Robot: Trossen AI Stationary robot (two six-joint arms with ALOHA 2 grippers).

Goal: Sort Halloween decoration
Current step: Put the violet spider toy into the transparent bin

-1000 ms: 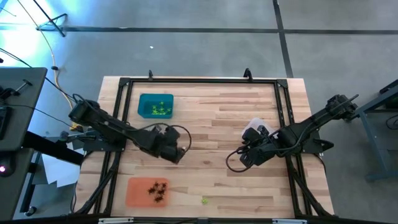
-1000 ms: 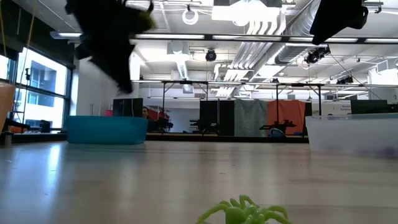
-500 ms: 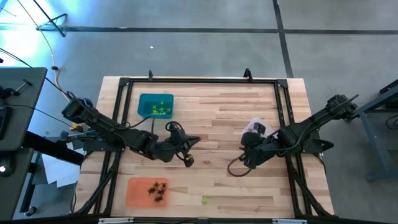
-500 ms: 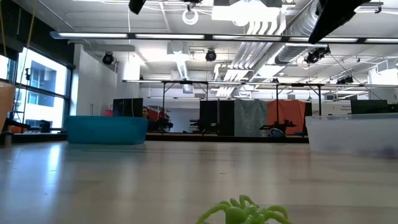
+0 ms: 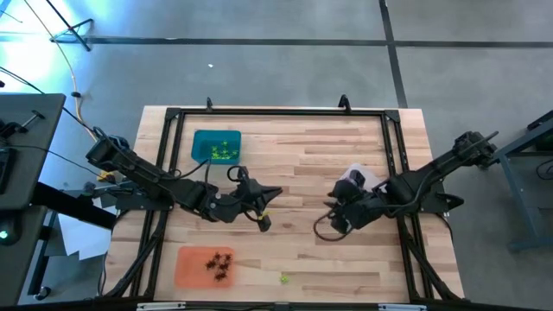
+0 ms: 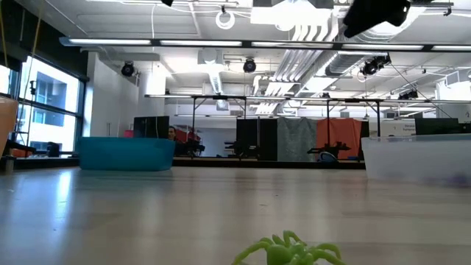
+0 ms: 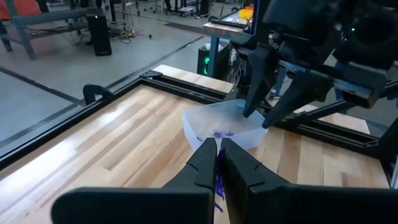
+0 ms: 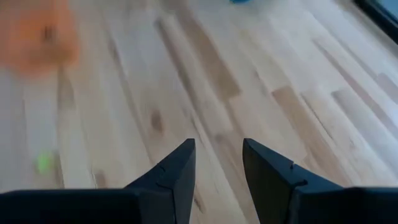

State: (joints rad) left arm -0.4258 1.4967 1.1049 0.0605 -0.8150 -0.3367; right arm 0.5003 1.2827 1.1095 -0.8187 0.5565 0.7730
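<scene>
My left gripper [image 5: 275, 193] [image 7: 219, 144] hangs over the table's middle, pointing toward the right edge, shut on a purple Halloween decoration piece [image 7: 219, 182]. Ahead of it stands the clear tray [image 7: 224, 124] with purple pieces [image 7: 217, 133] in it. My right gripper [image 5: 335, 212] [image 8: 217, 168] hovers open beside that tray, holding nothing. Yellow-green pieces lie in the teal tray [image 5: 216, 147], black ones in the orange tray [image 5: 206, 265]. One yellow-green piece [image 5: 283, 278] [image 6: 291, 252] lies on the table near the front edge. My left gripper pinches the purple piece between its two fingers; only a purple sliver [image 7: 219, 182] shows in the slit between them. The fingers lie almost level, coming from the table's left. The piece is lifted clear of the table.
A black frame [image 5: 276, 111] runs around the wooden table top. My right arm [image 5: 423, 177] partly covers the clear tray [image 5: 359, 180] in the high view. The room beyond the far edge shows desks and equipment.
My left gripper has risen and tipped from pointing down to almost level, swinging toward the table's right edge; it has left the low view upward. It has stayed shut. My right gripper has rolled a little in place.
</scene>
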